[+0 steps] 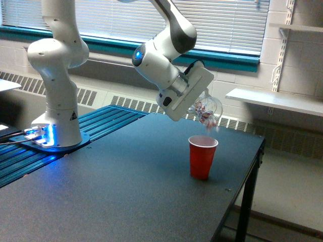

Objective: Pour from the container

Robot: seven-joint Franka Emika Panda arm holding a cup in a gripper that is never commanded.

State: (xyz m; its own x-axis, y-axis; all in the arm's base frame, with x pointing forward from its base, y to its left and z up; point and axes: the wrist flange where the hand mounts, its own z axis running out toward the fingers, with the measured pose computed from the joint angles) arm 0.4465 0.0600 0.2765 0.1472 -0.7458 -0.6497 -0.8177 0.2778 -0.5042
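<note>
The table [116, 186] is the biggest thing under me: a dark, matte, finely speckled top reaching to a corner at the exterior view's right, with a thin black leg below it. At the exterior view's left my white base [55, 80] stands on blue ribbed rails lit by a blue glow. Behind runs a wall of closed window blinds [121, 20] over a teal sill, with radiator grilles below, and a pale shelf [275, 100] on brackets at the exterior view's right.

My gripper [194, 103] hangs above the far half of the table, wrist rolled hard over. My fingers are closed around the clear cup [206, 110], though the flat white body of my hand hides exactly how they meet the wall. The cup is tipped well past level, its mouth pointing down toward the exterior view's right, directly over the red cup [202, 156] that stands upright on the table.

The small reddish and pale pieces [206, 115] have slid to the lip, and a few look to be dropping just above the red rim, though they are blurred. I judge the pour is under way and not finished: much of the load sits in the clear cup. What is left is to hold or deepen the tilt until it empties, keeping the mouth over the red rim.
</note>
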